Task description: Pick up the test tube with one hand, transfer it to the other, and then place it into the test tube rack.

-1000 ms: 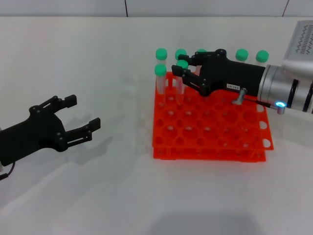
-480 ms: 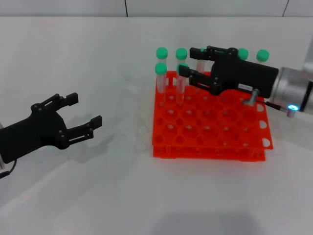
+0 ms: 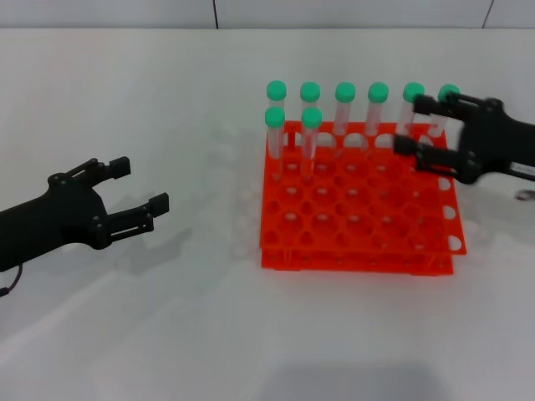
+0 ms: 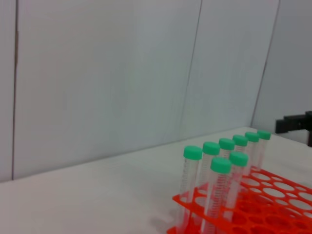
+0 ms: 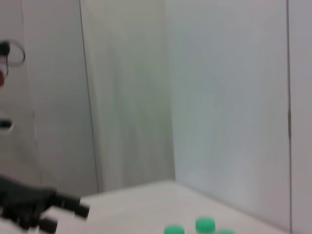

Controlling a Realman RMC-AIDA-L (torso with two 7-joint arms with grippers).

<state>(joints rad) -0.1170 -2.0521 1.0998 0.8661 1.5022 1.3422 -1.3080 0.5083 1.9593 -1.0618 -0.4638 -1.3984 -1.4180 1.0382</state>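
The orange-red test tube rack (image 3: 359,253) stands right of centre on the white table. It holds six green-capped tubes along its back row and two in the second row. The test tube (image 3: 311,125) stands upright in the second row, next to the corner tube (image 3: 274,127). My right gripper (image 3: 409,124) is open and empty, hovering over the rack's back right corner, apart from the tubes. My left gripper (image 3: 140,184) is open and empty, low over the table left of the rack. The left wrist view shows the rack (image 4: 273,195) and the tube (image 4: 236,175).
The white table (image 3: 167,317) spreads wide to the left of and in front of the rack. A wall of grey panels (image 4: 122,73) stands behind. The right wrist view shows the left gripper (image 5: 44,209) and a few green caps (image 5: 204,224).
My right gripper has let go of the test tube, left it standing in the rack's second row, and drawn back to the right. The left arm has stayed in place.
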